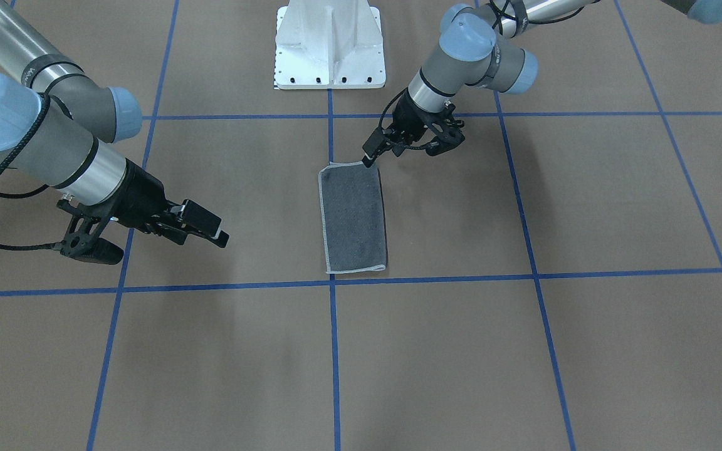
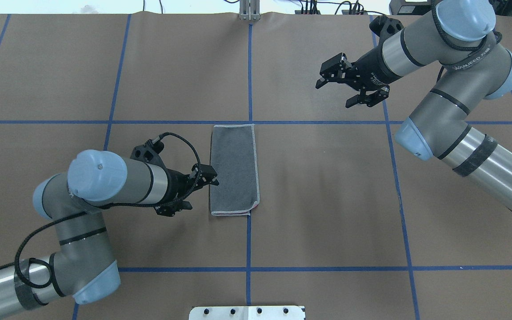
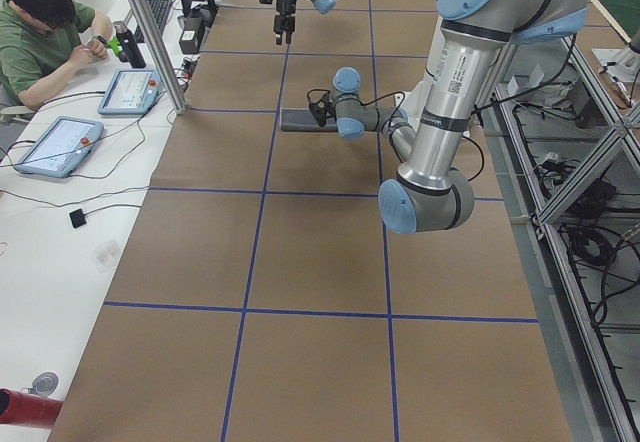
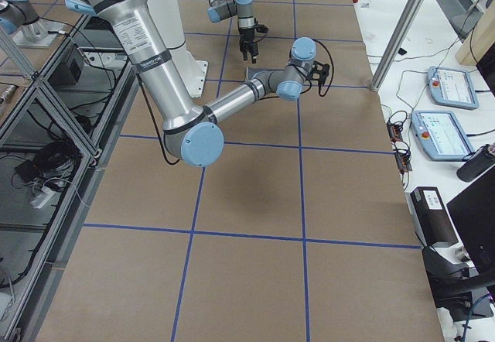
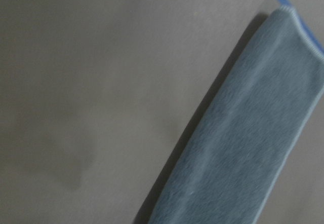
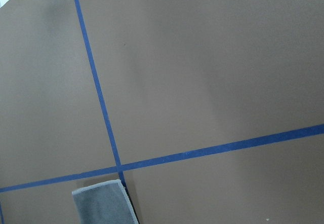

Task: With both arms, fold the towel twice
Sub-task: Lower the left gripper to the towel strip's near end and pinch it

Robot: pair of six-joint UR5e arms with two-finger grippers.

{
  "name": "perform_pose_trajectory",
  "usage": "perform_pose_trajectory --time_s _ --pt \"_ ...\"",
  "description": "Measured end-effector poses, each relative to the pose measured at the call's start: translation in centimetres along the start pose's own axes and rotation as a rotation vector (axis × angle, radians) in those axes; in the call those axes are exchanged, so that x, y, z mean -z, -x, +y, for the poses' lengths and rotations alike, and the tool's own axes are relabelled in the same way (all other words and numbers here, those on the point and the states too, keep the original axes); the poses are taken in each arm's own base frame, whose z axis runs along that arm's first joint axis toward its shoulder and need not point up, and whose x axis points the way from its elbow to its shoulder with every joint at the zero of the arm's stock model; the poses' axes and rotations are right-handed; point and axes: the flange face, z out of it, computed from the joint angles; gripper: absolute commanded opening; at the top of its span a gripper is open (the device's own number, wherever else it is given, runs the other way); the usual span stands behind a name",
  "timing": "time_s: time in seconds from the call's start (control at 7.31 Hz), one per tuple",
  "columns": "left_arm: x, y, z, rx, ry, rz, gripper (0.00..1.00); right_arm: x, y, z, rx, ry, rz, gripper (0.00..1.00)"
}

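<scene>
The towel [image 2: 234, 169] lies flat at the table's middle as a narrow strip, folded in half. Its dark grey face is up, with a light hem, and a sliver of red shows at its near corner. My left gripper [image 2: 202, 194] stands open beside the towel's left long edge. One fingertip [image 1: 368, 161] sits over the towel's corner on the robot's side; I cannot tell whether it touches. The left wrist view shows the towel [image 5: 253, 148] close below. My right gripper [image 2: 332, 95] hangs open and empty, well off to the far right of the towel [image 1: 353, 216]. Only a towel corner [image 6: 104, 203] shows in the right wrist view.
Brown paper with blue tape lines [image 2: 249, 269] covers the table. The white pedestal base [image 1: 329, 44] stands at the robot's edge. Past the far edge, a seated person [image 3: 40, 32] is at a side table with tablets [image 3: 130, 90]. Metal frame posts [image 3: 150, 32] rise there.
</scene>
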Motion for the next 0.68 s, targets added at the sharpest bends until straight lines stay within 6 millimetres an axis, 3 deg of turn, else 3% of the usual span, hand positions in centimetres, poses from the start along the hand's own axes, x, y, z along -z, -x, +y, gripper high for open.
perform_pose_trajectory --time_s 0.41,0.68 --pt "-1.0 0.2 1.6 -0.002 -0.003 -0.005 0.73 0.0 -0.1 0.0 0.0 0.0 0.001 1.0" --pt "-1.1 -0.6 2.2 -0.003 -0.002 -0.007 0.7 -0.1 -0.2 -0.1 -0.002 0.0 0.003 1.0"
